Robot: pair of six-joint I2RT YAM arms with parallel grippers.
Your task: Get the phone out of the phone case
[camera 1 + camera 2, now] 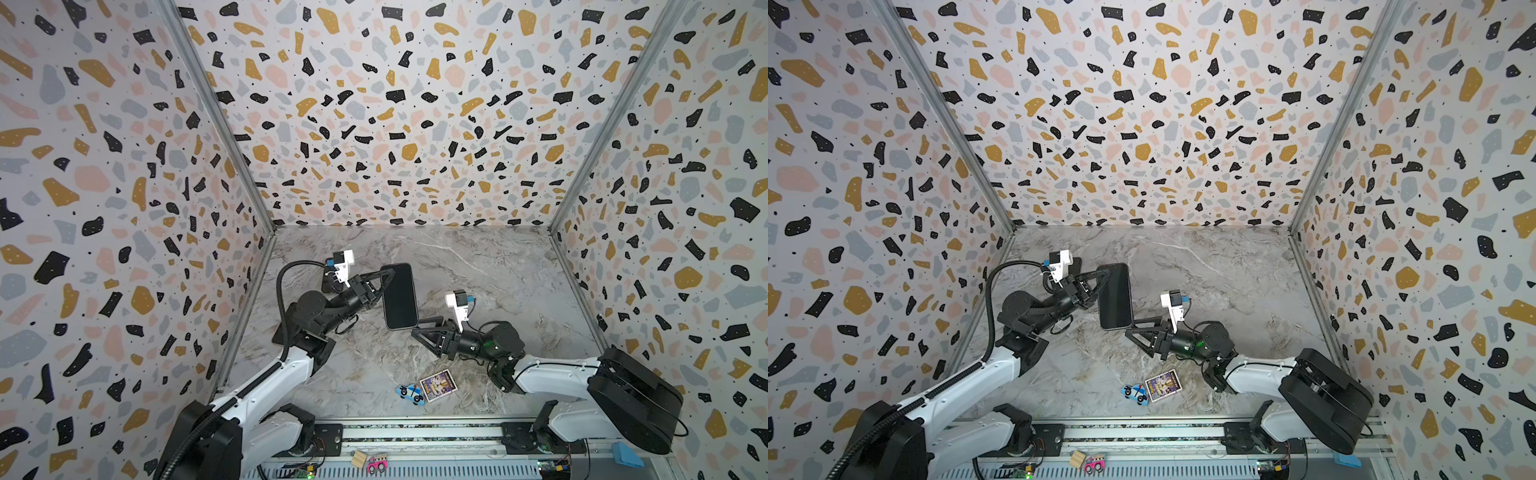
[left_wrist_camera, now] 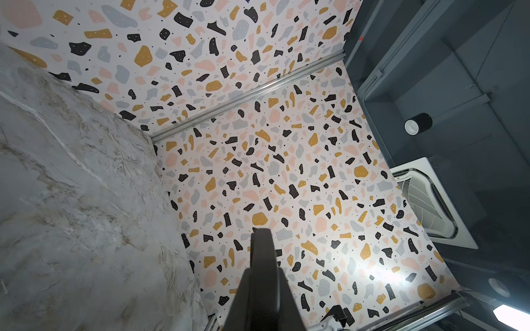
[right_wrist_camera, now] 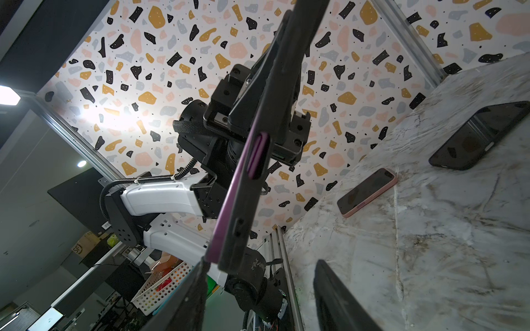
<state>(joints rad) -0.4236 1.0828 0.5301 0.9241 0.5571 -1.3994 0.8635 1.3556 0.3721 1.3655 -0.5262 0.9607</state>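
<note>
Above a marble-patterned table [image 1: 478, 270] walled in speckled panels, the left gripper [image 1: 386, 276] holds a phone [image 1: 400, 297] in the air by one long edge, its dark screen facing up in both top views. The jaws are pressed together on that edge. The left wrist view shows the fingers [image 2: 263, 301] pinched around a thin dark rim that rises between them.

Seen edge-on from the right wrist, the phone sits inside a black case, its purple side showing through a slot.

The right gripper [image 1: 419, 332] hangs at the phone's near end with its jaws roughly half open and nothing clamped between them. In the right wrist view the lower corner of the purple phone in its black case comes down just beside one of its fingers [image 3: 189, 298], while the other finger stands well apart on the table side. Whether that corner touches the finger cannot be told.

On the table beneath, the right wrist view shows a second phone in a pink case [image 3: 367, 192] lying flat. Farther along lies a black phone-shaped object [image 3: 481, 134]; whether it is a phone or an empty case cannot be told.

Near the front edge a small blue toy car [image 1: 410, 393] lies touching a picture card [image 1: 438, 385].
</note>
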